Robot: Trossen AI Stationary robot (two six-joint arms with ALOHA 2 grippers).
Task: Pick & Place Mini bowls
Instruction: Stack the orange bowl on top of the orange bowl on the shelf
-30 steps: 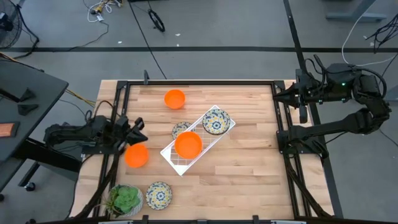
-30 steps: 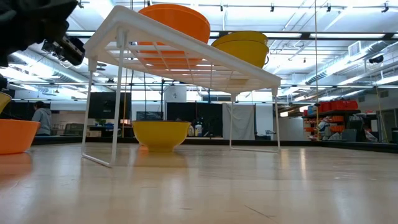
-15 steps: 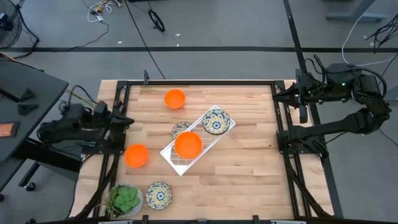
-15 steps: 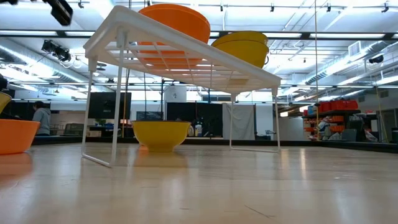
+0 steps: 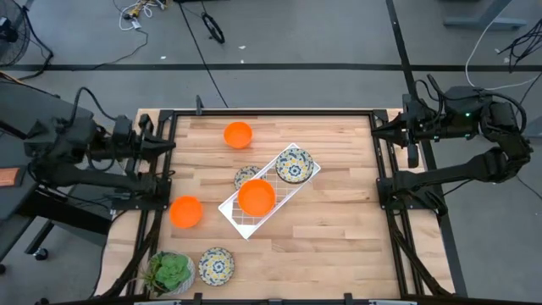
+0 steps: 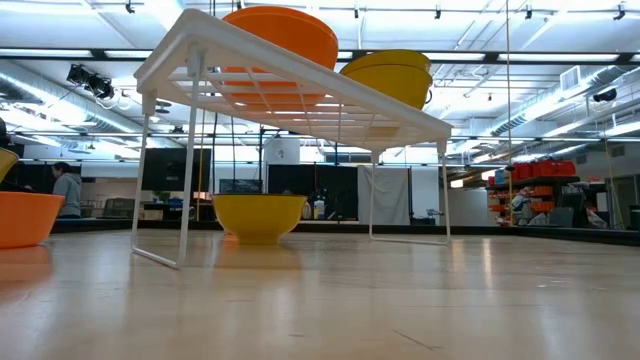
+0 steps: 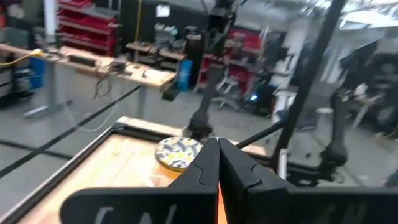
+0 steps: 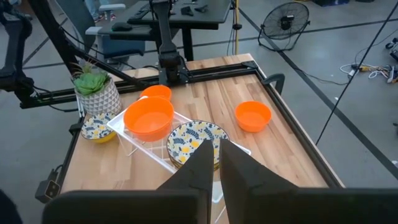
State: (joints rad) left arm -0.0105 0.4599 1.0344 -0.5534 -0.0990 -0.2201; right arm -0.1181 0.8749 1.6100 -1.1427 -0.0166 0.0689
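The left gripper point(image 5: 168, 146), fingers pressed shut on nothing, hangs at the tabletop's left edge; the plain bright orange mini bowl point(image 5: 185, 212) sits on the wood just inside that edge, towards the front, far nearer it than the right gripper point(image 5: 378, 129), parked empty at the right edge.

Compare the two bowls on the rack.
The orange bowl is plain; the patterned bowl is white with blue-and-yellow florals. The orange bowl sits at the rack's near-left end, the patterned bowl at the far-right end. Both are upright, round, similar in size.
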